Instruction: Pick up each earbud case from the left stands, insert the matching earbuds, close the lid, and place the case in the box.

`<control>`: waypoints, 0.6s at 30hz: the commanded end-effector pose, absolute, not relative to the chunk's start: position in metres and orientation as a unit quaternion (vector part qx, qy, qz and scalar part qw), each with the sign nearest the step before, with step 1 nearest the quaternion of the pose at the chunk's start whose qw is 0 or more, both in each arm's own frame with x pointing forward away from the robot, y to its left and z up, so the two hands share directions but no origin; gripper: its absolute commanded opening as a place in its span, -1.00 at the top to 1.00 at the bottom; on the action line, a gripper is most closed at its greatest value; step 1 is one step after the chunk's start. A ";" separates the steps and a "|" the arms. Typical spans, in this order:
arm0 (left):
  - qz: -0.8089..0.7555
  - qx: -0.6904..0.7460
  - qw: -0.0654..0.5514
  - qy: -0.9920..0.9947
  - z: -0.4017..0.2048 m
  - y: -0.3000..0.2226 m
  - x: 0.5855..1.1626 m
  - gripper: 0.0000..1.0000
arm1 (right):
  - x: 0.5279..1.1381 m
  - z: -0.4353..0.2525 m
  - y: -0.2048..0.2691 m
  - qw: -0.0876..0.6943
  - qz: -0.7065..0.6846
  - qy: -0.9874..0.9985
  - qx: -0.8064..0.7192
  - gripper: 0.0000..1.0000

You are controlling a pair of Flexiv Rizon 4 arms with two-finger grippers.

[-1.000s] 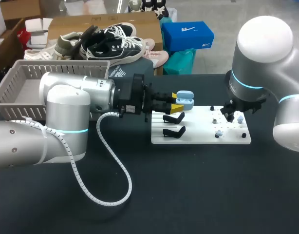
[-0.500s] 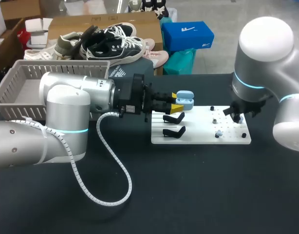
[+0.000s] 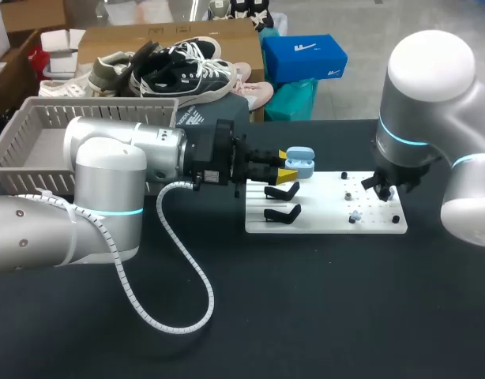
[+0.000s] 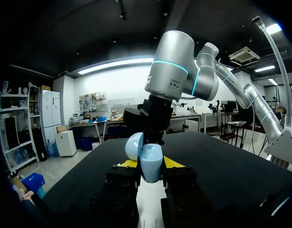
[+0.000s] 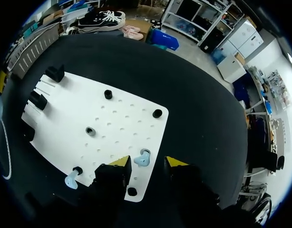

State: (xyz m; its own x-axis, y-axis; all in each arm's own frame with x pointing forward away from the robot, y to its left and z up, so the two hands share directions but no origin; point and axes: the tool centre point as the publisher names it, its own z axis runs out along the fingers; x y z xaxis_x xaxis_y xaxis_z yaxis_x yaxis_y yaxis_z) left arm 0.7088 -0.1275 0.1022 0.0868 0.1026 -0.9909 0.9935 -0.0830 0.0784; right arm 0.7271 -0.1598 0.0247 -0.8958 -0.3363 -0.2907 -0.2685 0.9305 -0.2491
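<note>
Now I am getting an earbud for the open case.
The box waits at the far left of the desk. My left hand is closed tight on the blue earbud case, one finger on each side, and holds it up in the air by the black stands with its lid open. To the right, my right hand hangs low over the white board. Its fingers are apart, and one blue earbud lies on the board between them. I do not think they touch it yet. Next I think I must go down a bit, pinch that earbud softly and carry it over to the case. The other earbud lies farther along the board.
</note>
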 end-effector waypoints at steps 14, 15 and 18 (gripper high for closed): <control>-0.469 0.565 0.475 0.486 0.102 -0.128 0.708 1.00 | 0.733 0.021 -0.156 0.156 -0.103 0.970 -0.158 0.42; -0.469 0.565 0.475 0.486 0.102 -0.128 0.708 1.00 | 0.733 0.021 -0.156 0.156 -0.103 0.970 -0.158 0.44; -0.469 0.565 0.475 0.486 0.102 -0.128 0.708 1.00 | 0.733 0.020 -0.156 0.155 -0.103 0.970 -0.157 0.47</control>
